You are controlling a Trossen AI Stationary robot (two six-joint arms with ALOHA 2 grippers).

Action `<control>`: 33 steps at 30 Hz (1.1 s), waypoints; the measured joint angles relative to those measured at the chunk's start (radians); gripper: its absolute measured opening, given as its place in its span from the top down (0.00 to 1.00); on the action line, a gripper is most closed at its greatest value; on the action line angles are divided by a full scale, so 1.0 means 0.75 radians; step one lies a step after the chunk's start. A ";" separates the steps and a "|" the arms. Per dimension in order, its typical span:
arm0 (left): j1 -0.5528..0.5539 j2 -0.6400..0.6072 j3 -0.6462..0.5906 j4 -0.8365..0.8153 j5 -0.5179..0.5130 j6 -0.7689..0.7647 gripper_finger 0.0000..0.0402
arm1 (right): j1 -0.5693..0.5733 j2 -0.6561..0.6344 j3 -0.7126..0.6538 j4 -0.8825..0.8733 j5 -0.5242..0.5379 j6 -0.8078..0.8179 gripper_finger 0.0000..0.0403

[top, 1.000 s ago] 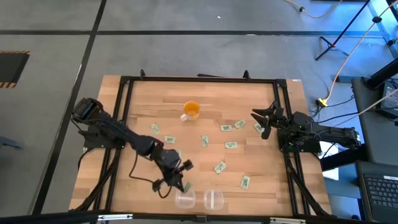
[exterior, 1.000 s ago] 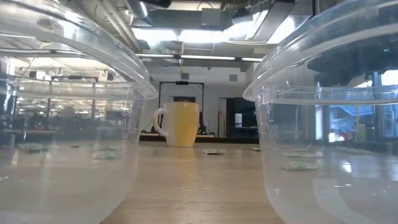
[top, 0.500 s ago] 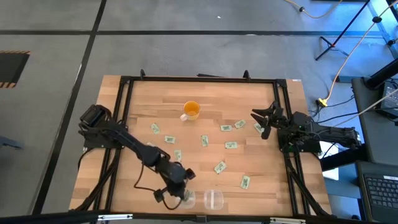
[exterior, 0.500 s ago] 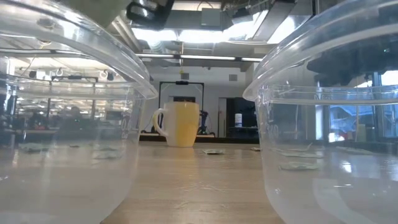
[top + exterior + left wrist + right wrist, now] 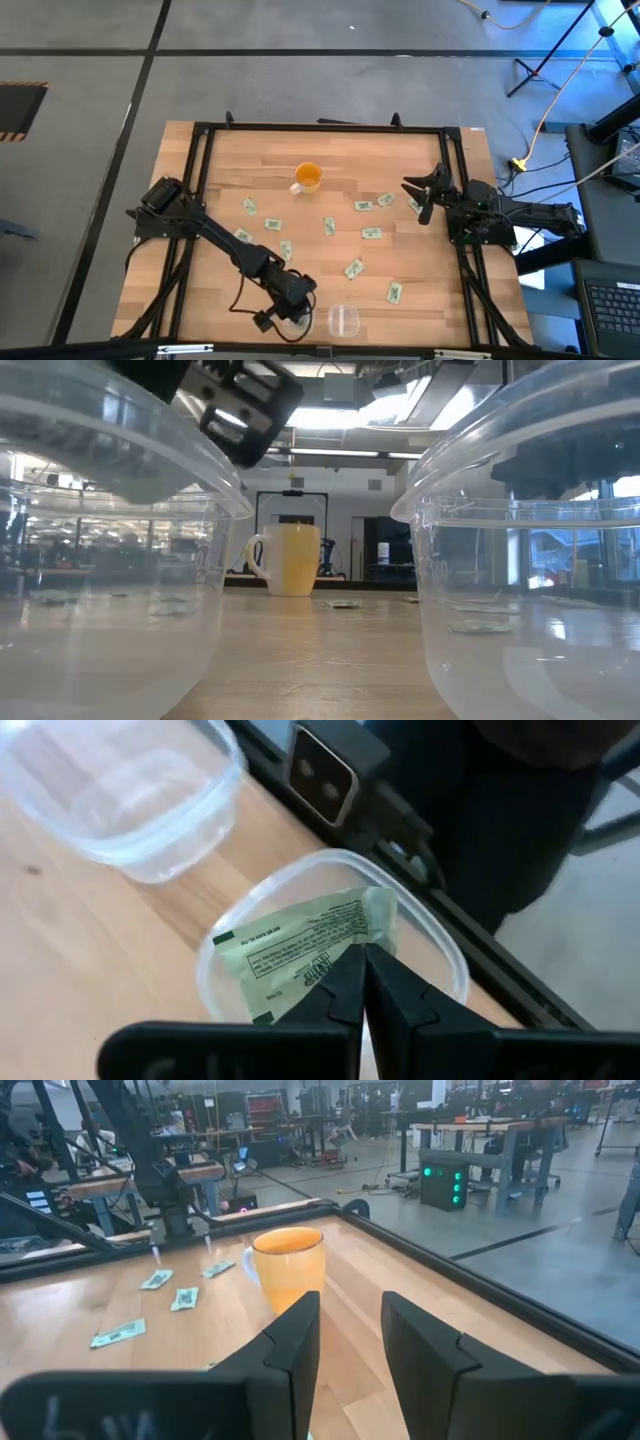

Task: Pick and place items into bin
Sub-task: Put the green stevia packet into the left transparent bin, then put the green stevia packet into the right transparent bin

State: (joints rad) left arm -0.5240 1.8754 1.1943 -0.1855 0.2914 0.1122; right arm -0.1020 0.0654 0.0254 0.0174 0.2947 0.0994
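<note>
Your left tool (image 5: 362, 982) is clamped on one pale green packet (image 5: 305, 952), fingers pressed together over its lower edge, and it hangs directly above the left of two clear plastic bins (image 5: 330, 950) at the near edge of the surface (image 5: 330, 155). The wrist view shows the packet sitting flat-on inside the bin's rim outline; the packet is held above the floor of the bin, not resting on it.

Step in hand, as judged: release into the bin. To do it well:
- Keep the tool centred over the opening — the packet's free end reaches toward the rim on the side away from the table frame, so do not drift that way.
- Lower a little before parting the fingers; a light, flat packet may flutter and land on the rim.
- Part the fingers fully and lift straight up, so the packet does not cling to a finger and ride out.
- Avoid touching the bin wall; the bin looks light and would slide.

The second bin (image 5: 344, 320) stands just beside the first, apparently empty. The remaining packets (image 5: 372, 233) lie scattered across the middle of the surface, near the orange cup (image 5: 307, 177).

Your right tool (image 5: 424, 196) waits at the far right side of the surface, fingers apart, holding nothing.
</note>
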 joint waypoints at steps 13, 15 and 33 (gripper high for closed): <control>-0.001 -0.003 0.001 0.002 -0.050 -0.032 0.87 | 0.000 0.000 0.000 -0.001 0.000 -0.001 0.72; -0.001 -0.016 0.001 -0.017 -0.050 -0.031 0.86 | 0.000 0.000 0.000 -0.001 0.000 0.001 0.72; 0.219 -0.605 -0.141 -0.350 -0.152 0.009 0.85 | 0.056 0.089 0.135 -0.003 -0.234 -0.108 0.72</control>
State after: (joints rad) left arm -0.3597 1.4219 1.0884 -0.4479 0.1772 0.1189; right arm -0.0597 0.1321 0.1268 0.0150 0.1193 0.0187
